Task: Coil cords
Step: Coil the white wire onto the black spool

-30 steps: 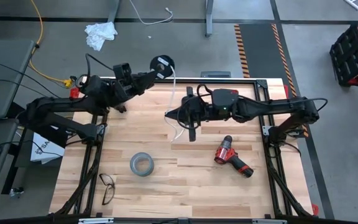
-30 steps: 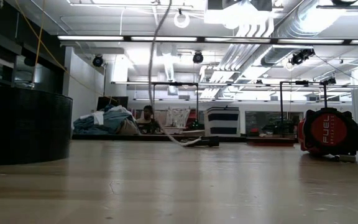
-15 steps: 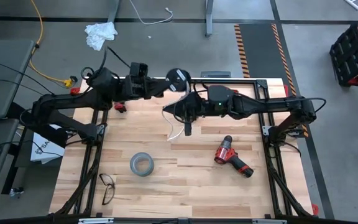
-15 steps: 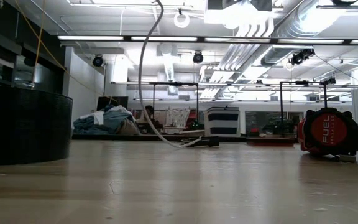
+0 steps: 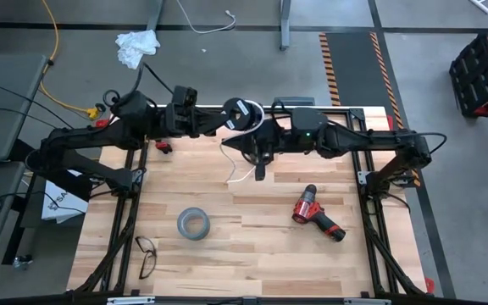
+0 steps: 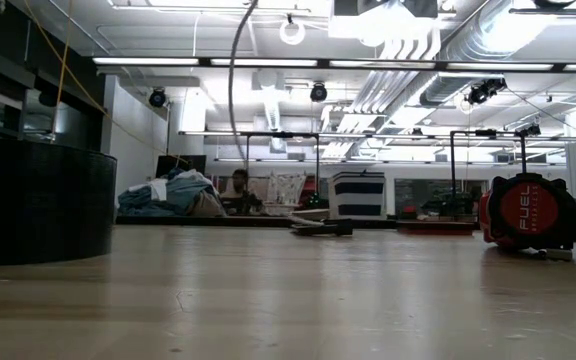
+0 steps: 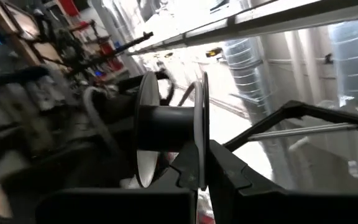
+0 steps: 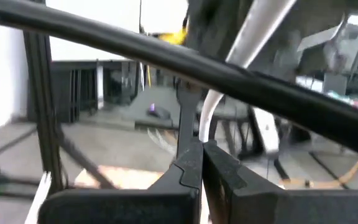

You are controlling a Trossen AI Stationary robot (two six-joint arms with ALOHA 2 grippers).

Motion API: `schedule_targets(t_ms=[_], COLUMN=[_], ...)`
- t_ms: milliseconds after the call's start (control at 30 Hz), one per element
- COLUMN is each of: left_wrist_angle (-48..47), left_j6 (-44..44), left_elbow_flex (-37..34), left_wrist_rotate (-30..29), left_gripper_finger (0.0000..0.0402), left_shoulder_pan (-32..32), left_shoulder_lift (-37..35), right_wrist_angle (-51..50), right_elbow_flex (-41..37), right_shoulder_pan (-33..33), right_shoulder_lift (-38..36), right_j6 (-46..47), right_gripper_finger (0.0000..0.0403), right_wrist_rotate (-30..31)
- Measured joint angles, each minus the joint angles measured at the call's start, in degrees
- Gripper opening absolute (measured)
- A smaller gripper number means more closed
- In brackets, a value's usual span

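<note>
The small black round disc (image 5: 242, 113) is a spool with two flanges; it is held up over the table's far edge by my left gripper (image 5: 227, 117), which is shut on it. The thin white cable (image 5: 242, 174) runs from the disc through my right gripper (image 5: 234, 145), which is shut on it just near of the disc. Below that the cable hangs in a slack curve (image 6: 233, 90), and its lower end (image 5: 234, 181) lies on the wood. The left wrist view shows the spool (image 7: 163, 127) edge-on. My left gripper pinches the rim of one flange (image 7: 202, 140) of the disc between its two fingers, coming level from the table's left. The disc is lifted clear and lies about level. My right gripper pinches the white cable (image 8: 207, 118) between its two fingers, coming from the table's right and lying across the cable. Above the fingers the cable leads to the disc. Below them it hangs slack, its free end on the table.
A grey tape roll (image 5: 192, 224), a pair of glasses (image 5: 146, 254) and a red drill (image 5: 316, 213) lie on the near half of the table. A yellow cord (image 5: 53, 51) and a loose white cable (image 5: 202, 25) lie on the floor beyond the far edge.
My left gripper has carried the disc toward the table's right and slightly nearer, up to my right gripper. My right gripper has gone toward the far edge with the cable. The cable's hanging part has been drawn up, so less of it lies on the table.
</note>
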Motion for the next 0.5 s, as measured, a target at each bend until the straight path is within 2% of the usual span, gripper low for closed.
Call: schedule_targets(t_ms=[100,267,500], left_wrist_angle=[-1.1,-0.9,-1.3], left_j6=[2.4,3.5,8.1], left_elbow_flex=[0.0,0.0,0.0], left_wrist_rotate=[-2.4,-2.5,-2.5], left_gripper_finger=[0.0005,0.0005,0.0005], left_shoulder_pan=[0.1,0.9,2.6], left_shoulder_lift=[0.1,-0.3,-2.7], right_wrist_angle=[2.0,-0.7,-9.0], right_elbow_flex=[0.0,0.0,0.0], right_shoulder_pan=[0.1,0.2,0.2], right_shoulder_lift=[0.7,1.3,1.3], right_j6=[0.7,1.0,3.1], right_gripper_finger=[0.0000,0.0000,0.0001], right_wrist_rotate=[0.0,0.2,0.2])
